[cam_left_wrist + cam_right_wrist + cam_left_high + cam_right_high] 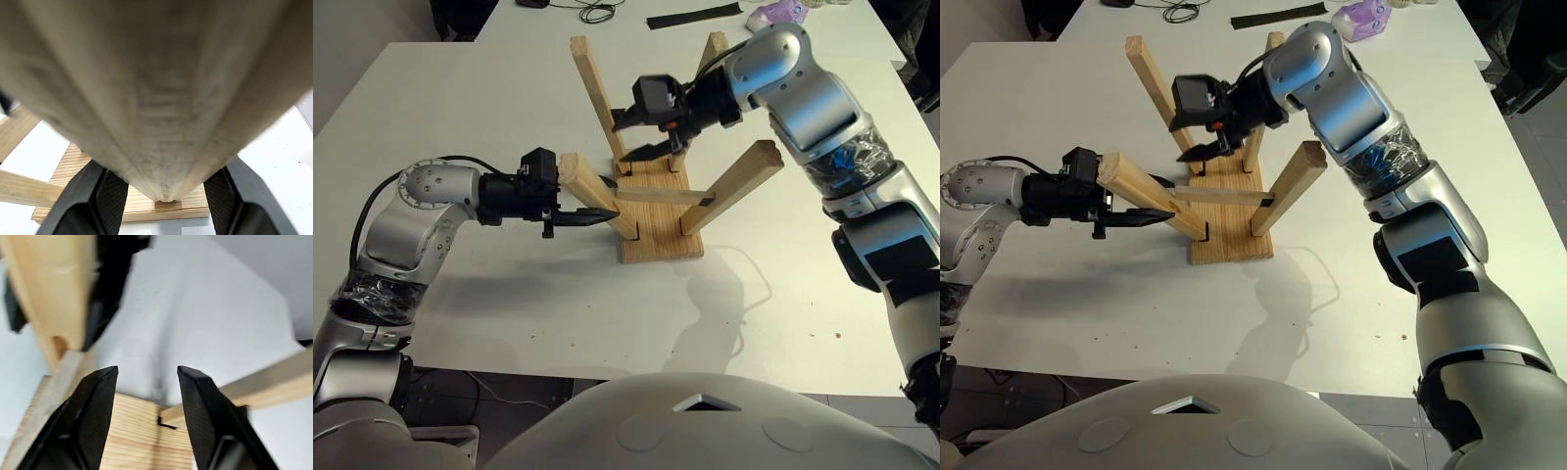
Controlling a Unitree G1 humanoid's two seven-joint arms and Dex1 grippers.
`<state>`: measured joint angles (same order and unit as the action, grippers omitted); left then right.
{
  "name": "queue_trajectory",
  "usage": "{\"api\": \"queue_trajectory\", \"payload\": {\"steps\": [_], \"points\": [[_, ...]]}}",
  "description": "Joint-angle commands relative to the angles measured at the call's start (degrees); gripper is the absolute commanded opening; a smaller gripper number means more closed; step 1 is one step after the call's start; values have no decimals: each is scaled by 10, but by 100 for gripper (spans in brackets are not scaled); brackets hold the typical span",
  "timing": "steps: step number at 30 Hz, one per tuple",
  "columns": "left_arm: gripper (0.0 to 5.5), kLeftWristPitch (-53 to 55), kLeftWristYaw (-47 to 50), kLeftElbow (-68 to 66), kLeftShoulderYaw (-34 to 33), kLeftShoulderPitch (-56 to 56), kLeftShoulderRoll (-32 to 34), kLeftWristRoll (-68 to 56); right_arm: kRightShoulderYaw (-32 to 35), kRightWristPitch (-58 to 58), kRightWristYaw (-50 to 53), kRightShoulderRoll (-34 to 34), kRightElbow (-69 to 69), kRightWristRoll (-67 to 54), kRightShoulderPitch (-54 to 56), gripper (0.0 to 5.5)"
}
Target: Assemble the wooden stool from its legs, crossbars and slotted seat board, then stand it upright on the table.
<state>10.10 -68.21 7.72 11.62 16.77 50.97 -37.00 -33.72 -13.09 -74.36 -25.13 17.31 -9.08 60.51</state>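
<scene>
The stool lies upside down on the white table (460, 98): its slotted seat board (661, 243) is flat and several legs splay upward. A thin crossbar (661, 196) joins the near-left leg (585, 178) to the near-right leg (739, 186). My left gripper (592, 216) is shut on the near-left leg (156, 98), its fingers (110, 200) pressed against both sides. My right gripper (641, 145) hangs open over the seat board (142, 443) between the far-left leg (595, 93) and the far-right leg (713, 49), with nothing between its fingers (100, 396).
Behind the table stands a second one with cables (597, 12), a black strip (690, 17) and a purple item (778, 13). Bare table surface lies to the left and in front of the stool. The table's front edge (607, 370) is near.
</scene>
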Motion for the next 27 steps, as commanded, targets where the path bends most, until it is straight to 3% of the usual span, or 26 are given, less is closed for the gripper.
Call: {"api": "queue_trajectory", "payload": {"steps": [1,27], "points": [[203,53,8,-9,56,-46,18,98,-1,0,-49,-3,-10,8,-17,225],[203,49,25,7,53,-75,26,101,-7,23,-77,-22,-66,59,-125,225]]}}
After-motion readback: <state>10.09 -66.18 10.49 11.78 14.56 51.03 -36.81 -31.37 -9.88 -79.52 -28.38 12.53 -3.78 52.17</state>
